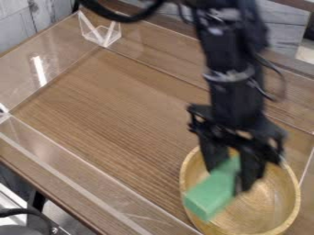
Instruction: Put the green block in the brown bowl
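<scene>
— Camera view: how is the gripper (241, 171) seen?
— It is seen clamped on the green block (214, 191), pointed steeply down.
— Where is the block placed?
— It is held tilted over the brown bowl (282, 201), above the bowl's left half, its lower end inside the rim.

Light: even, bright — you get glare on clear walls (50, 64).
Blur: gripper (240, 170) smeared w/ motion — low res.
</scene>
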You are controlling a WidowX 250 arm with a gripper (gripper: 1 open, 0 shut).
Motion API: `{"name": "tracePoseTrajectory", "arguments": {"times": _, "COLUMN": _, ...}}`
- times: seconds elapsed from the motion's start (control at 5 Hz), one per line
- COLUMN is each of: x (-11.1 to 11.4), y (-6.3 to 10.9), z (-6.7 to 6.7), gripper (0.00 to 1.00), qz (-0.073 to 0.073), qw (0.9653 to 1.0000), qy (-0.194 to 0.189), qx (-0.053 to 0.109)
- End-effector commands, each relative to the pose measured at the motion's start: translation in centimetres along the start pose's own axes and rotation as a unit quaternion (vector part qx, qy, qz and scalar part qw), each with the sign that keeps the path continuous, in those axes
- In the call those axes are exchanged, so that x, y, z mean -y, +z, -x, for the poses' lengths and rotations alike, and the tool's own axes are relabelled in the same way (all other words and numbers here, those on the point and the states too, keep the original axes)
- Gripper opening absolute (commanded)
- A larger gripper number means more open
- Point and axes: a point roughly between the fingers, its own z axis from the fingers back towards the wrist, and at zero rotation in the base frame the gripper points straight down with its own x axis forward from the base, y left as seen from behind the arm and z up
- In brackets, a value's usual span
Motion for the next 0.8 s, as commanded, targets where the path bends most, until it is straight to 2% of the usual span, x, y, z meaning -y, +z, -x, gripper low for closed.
{"name": "tracePoseTrajectory", "arguments": {"times": 0.0, "x": 3.0, "y": -0.2, "z": -1.3, "gripper": 0.0, "qz": -0.002, "qw": 0.9997, "qy": -0.001, "qx": 0.024}}
{"name": "tracePoseTrajectory", "arguments": {"times": 0.4, "x": 1.1, "y": 3.4, "z": -0.1, "gripper": 0.0, "qz": 0.002, "qw": 0.997, "qy": 0.051, "qx": 0.058}}
{"name": "tracePoseTrajectory", "arguments": {"times": 0.6, "x": 1.9, "y": 4.5, "z": -0.1, "gripper": 0.0, "qz": -0.003, "qw": 0.9943, "qy": 0.072, "qx": 0.079}}
